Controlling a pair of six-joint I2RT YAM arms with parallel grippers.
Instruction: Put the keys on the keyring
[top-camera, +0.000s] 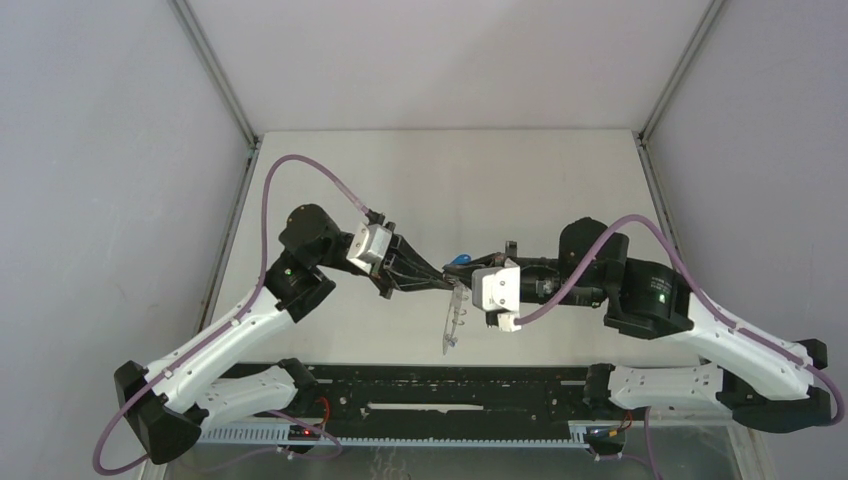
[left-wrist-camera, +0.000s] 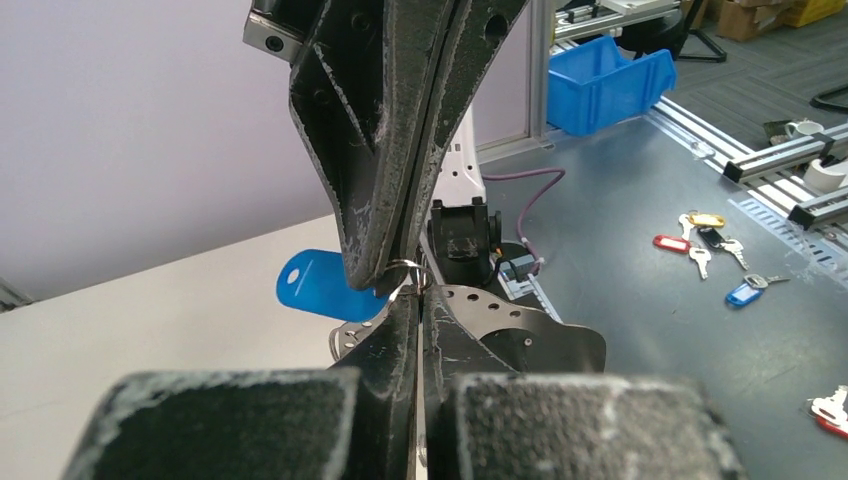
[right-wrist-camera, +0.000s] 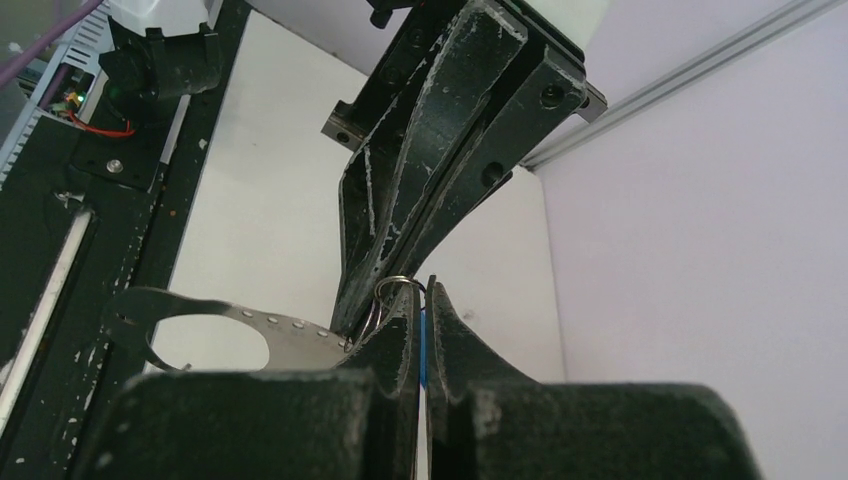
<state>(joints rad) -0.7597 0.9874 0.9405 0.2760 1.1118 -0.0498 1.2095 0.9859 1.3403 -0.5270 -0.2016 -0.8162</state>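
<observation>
From above we see the left gripper (top-camera: 438, 281) and the right gripper (top-camera: 463, 277) meeting tip to tip over the table (top-camera: 330, 180). The keyring (top-camera: 452, 322) hangs just beneath them.

In the left wrist view, the left gripper (left-wrist-camera: 418, 305) is pressed together on the rim of the keyring (left-wrist-camera: 510, 325).

In the right wrist view, the right gripper (right-wrist-camera: 421, 297) pinches the key (right-wrist-camera: 423, 345), a blue sliver between its fingers, beside the keyring (right-wrist-camera: 280, 322).
</observation>
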